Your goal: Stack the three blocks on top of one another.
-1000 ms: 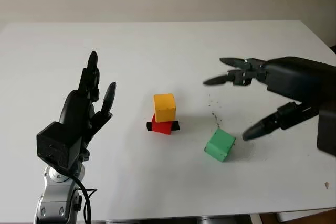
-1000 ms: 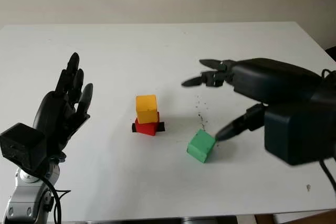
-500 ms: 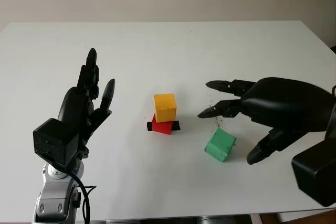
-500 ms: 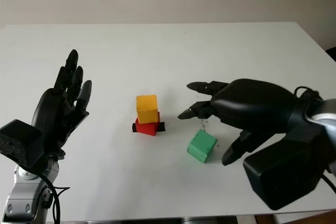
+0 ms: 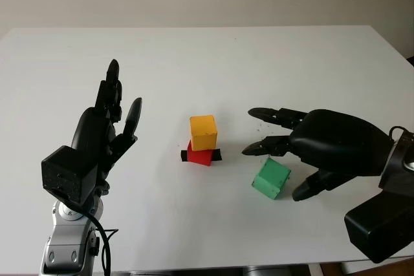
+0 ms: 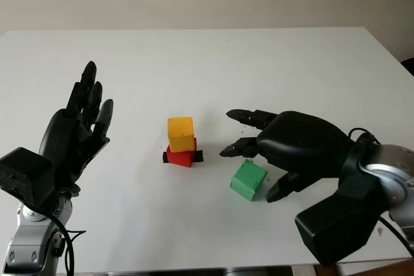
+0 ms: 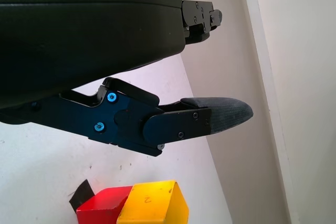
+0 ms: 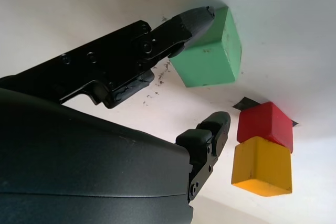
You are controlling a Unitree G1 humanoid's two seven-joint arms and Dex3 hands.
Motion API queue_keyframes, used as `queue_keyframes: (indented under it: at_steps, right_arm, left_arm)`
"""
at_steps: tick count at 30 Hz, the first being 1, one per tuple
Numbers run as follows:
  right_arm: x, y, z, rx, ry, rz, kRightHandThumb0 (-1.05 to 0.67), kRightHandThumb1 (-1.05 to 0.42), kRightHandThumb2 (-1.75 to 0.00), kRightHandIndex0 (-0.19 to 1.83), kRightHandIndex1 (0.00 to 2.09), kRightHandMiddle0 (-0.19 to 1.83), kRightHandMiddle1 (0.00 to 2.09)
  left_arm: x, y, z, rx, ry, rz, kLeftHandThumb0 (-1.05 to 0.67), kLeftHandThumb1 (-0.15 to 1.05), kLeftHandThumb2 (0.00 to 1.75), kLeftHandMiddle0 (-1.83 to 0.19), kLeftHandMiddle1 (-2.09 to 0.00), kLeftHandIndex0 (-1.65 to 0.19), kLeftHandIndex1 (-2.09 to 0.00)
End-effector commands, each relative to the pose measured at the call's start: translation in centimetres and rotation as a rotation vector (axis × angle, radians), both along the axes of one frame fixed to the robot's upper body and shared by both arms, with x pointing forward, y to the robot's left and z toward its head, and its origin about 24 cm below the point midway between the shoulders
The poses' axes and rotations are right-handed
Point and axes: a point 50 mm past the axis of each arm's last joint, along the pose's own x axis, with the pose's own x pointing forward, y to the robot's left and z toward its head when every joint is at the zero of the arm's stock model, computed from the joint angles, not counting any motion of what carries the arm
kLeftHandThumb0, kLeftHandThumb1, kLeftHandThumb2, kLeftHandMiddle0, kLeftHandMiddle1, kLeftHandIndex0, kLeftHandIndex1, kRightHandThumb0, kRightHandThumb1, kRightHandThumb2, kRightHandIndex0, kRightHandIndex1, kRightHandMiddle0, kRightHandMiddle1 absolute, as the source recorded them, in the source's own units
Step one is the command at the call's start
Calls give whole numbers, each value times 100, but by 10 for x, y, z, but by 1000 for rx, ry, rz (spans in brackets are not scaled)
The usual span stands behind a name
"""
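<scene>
Blocks sit near the middle of the white surface point(image 5: 213, 56). The yellow block point(image 5: 203, 132) stands on the red block point(image 5: 199, 155), which rests on a strip of black tape point(image 5: 216, 154) whose ends stick out on both sides. The yellow one sits slightly turned on the red one, so the edges do not line up.

The green block point(image 5: 271, 178) lies alone on the surface, to the right of the stack and nearer the robot, turned at an angle. A scatter of small dark specks point(image 5: 262, 135) marks the surface just behind it.

The right robot hand point(image 5: 284, 153) hangs over the green block, open and holding nothing. Two fingers reach out on the block's far side, toward the stack, and the third finger point(image 5: 310, 186) comes down just beside its right edge. In the right wrist view one fingertip point(image 8: 197, 18) is right at a top corner of the green block point(image 8: 210, 51); whether it touches is unclear. Between the green block and the stack the surface is bare.

The left robot hand point(image 5: 107, 127) is raised well to the left of the stack, open, fingers pointing up, holding nothing. In the left wrist view the yellow block point(image 7: 153, 209) and the red block point(image 7: 101, 210) appear beyond its finger point(image 7: 210, 117).
</scene>
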Motion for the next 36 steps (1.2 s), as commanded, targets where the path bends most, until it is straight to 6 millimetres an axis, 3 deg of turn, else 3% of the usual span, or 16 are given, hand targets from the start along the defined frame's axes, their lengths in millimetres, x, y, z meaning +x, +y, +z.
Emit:
queue_keyframes:
  at_steps: [1, 18, 32, 34, 36]
  right_arm:
    - [1, -1, -4, -2, -10, 12, -53, -85, -6, 7, 8, 50, 25]
    - [6, -4, -18, -32, -7, 17, -53, -86, -6, 12, 7, 53, 30]
    - [6, 1, -24, 108, 0, 21, -48, -85, -5, 18, 8, 58, 39]
    - [7, 1, -24, 115, -6, 25, -47, -85, -5, 19, 9, 61, 42]
    - [7, 2, -23, 123, -13, 34, -46, -89, -6, 23, 7, 55, 71]
  left_arm:
    - [-2, 1, 3, 5, -14, 8, -67, 105, 52, 10, -6, 9, -6]
    - [-3, 3, 1, 6, -18, -4, -66, 105, 54, 11, -5, 10, -5]
    - [-5, 0, 1, 2, -5, 10, -68, 105, 53, 8, -6, 7, -6]
    - [-5, 0, 1, 6, -7, 10, -68, 105, 53, 8, -6, 7, -6]
    - [-5, 0, 0, 13, -9, 12, -68, 105, 53, 8, -6, 7, -6]
